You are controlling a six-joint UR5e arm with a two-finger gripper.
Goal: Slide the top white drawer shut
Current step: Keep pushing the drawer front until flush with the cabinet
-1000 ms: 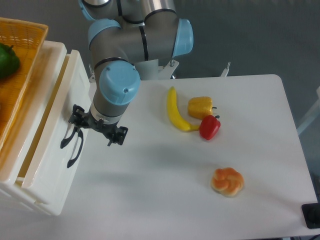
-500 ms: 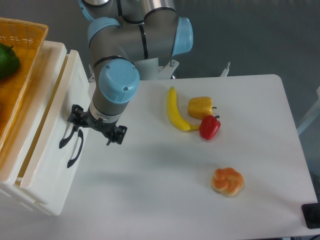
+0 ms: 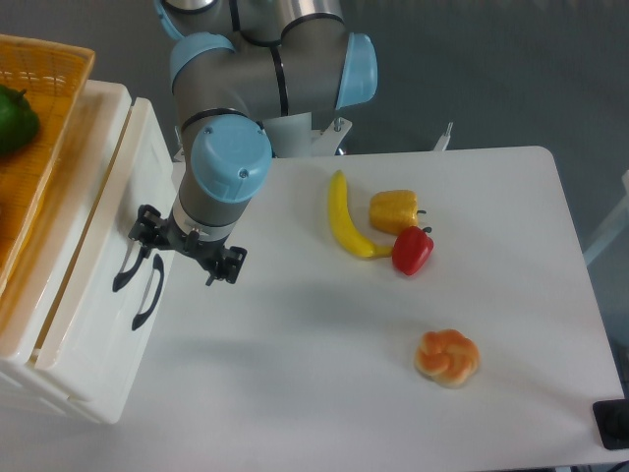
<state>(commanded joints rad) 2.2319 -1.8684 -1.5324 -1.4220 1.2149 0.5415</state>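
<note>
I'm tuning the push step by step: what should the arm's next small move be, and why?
Probably keep pushing left against the top white drawer. The gripper sits at the drawer front by its black handle, and a thin gap beside the cabinet top suggests it is not fully shut.

left edge: glossy white plastic top drawer with black curved handle is blocking, black two-finger gripper sitting just beside its front | centre: yellow banana, yellow pepper, red pepper are clustering | lower right: orange bun is lying apart | bottom centre of white table: bare strip is lying open
</note>
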